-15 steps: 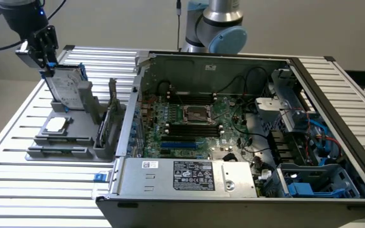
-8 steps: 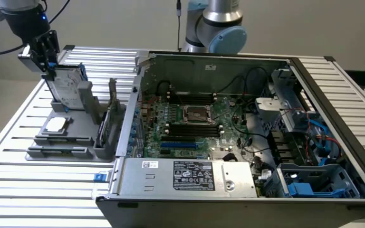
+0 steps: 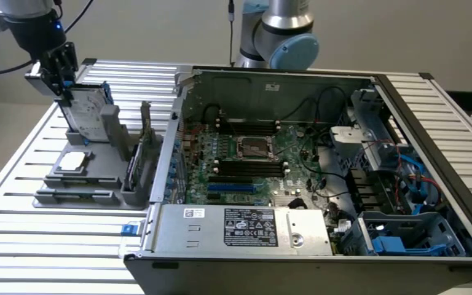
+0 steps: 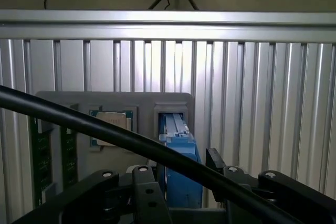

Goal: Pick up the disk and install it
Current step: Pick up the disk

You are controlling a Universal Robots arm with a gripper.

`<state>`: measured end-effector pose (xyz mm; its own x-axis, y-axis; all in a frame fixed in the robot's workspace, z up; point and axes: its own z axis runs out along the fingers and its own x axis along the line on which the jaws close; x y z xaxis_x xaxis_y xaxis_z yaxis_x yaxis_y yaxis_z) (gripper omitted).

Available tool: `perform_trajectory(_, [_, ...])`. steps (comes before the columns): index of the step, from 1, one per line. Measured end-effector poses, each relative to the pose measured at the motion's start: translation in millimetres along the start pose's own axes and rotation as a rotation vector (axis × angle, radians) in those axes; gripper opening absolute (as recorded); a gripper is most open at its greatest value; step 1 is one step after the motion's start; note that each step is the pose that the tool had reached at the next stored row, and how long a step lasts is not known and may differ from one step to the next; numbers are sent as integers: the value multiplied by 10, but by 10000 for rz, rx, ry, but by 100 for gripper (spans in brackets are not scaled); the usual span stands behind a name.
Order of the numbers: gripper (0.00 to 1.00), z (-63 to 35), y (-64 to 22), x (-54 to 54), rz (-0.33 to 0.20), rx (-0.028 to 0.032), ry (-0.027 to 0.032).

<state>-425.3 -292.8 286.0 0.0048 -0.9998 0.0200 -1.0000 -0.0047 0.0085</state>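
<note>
Blue plastic frames the disk, which stands on edge in a slot of the grey holder on the bench, directly below the gripper. Through my wrist camera I look down the thin top edge of the carrier. It sits in the gap between the two jaws, which stand wide apart, so nothing is gripped. I can't say for sure whether either pad already brushes the carrier, because a black cable crosses the wrist view just there.

I judge the disk to be stiff and fairly dense for its size. Its metal body won't flex but dislikes knocks, so it should not be dropped or banged against the holder. The metal faces look smooth and could slip, and the thin blue carrier probably gives a little. I'd take hold across the two broad faces near the upper edge. Centring the grip along its length should let it hang straight and leave the slot without jamming. Beyond the disk, farther from the gripper, a small square chip lies flat on the same holder.
</note>
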Motion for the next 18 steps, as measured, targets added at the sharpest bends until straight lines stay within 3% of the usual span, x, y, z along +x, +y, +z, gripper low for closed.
perform_trajectory(8, [48, 44, 9, -9, 1, 38, 37])
perform_trajectory(18, [48, 66, 12, -31, 3, 111, 179])
